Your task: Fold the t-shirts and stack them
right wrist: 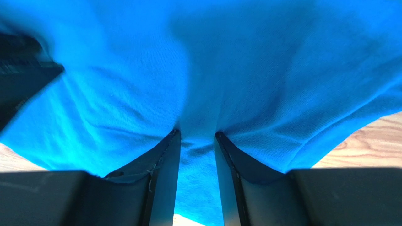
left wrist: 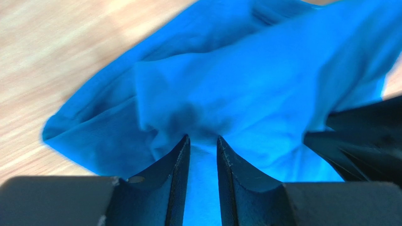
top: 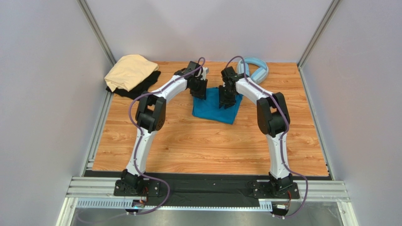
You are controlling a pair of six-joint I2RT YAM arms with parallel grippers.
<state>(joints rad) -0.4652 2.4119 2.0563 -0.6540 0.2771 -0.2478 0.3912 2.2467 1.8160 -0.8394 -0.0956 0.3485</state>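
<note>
The teal-blue t-shirt (top: 213, 112) lies partly folded on the wooden table, behind its middle. My left gripper (top: 200, 92) is at its far left edge and my right gripper (top: 227, 100) is on its far right part, the two close together. In the left wrist view the blue cloth (left wrist: 245, 75) bunches at my left gripper (left wrist: 203, 139) and runs between its narrow jaws. In the right wrist view the cloth (right wrist: 236, 61) lies under my right gripper's part-open fingers. A pale tan t-shirt (top: 129, 70) lies on a black t-shirt (top: 142, 84) at the far left corner.
Light-blue headphones (top: 255, 70) lie at the back, just behind the right arm. Grey walls and metal posts close in the table on three sides. The right gripper's black body (left wrist: 358, 136) shows at the edge of the left wrist view.
</note>
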